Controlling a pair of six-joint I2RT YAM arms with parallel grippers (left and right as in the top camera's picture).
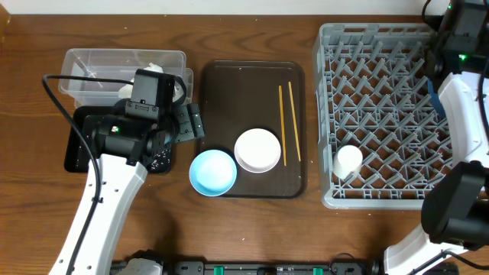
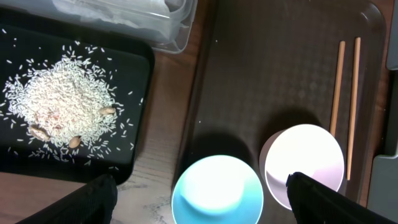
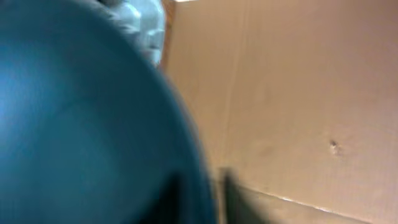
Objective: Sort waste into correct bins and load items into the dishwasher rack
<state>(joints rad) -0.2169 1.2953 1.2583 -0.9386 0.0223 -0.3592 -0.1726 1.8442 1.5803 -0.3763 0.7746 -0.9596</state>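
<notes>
L gripper (image 2: pixel 199 202) fingers wide apart, empty, above light blue bowl (image 1: pixel 213 172) and white bowl (image 1: pixel 257 150) on brown tray (image 1: pixel 229 92). Chopsticks (image 1: pixel 286 122) beyond. Rice (image 2: pixel 62 106) in black tray (image 2: pixel 140 68), tissue (image 1: pixel 157 69) in clear tub (image 1: pixel 92 61). Far: R gripper (image 1: pixel 438 84) prob. clamped on dark blue bowl (image 3: pixel 74 124) over rack (image 1: pixel 328 46), cup (image 1: pixel 348 160) inside. Risk: rim grip slips, bowl hits pegs.

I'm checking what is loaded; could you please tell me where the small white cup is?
In the overhead view, the small white cup sits inside the grey dishwasher rack, in its near-left corner, just right of the brown tray.
</notes>
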